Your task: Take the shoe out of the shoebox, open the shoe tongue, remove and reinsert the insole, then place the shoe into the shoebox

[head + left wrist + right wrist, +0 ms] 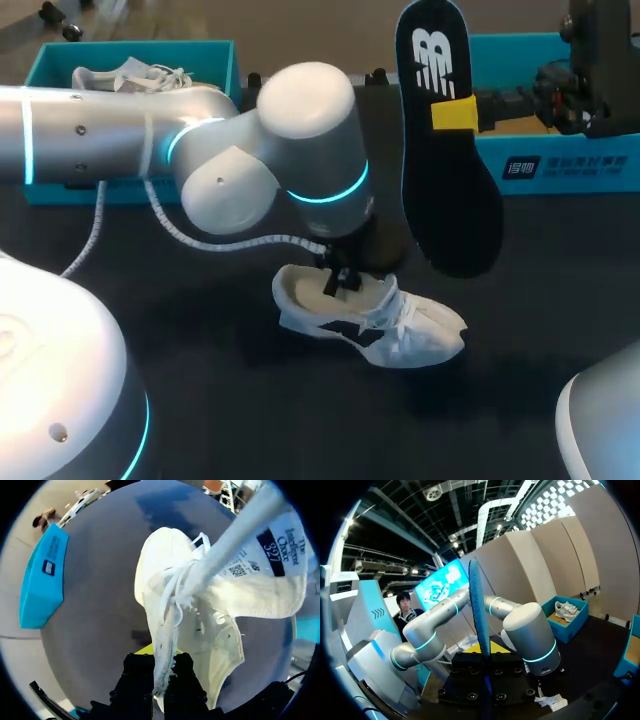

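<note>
Currently my left tool (162, 661) is pinching the collar edge of the white lace-up sneaker (395, 322) lying on the dark worktop (200, 400), while my right tool (455, 113) is clamping the flat black insole (450, 200) upright above it.

— What do the arms look like?
— The left arm (300, 110) is silver-white, with fat rounded joints, glowing cyan rings (335, 190) and a white coiled cable (250, 244) alongside.
— And the right gripper (483, 652)?
— A black block with rows of round screws (495, 671) and bright yellow fingertips (496, 646).
</note>
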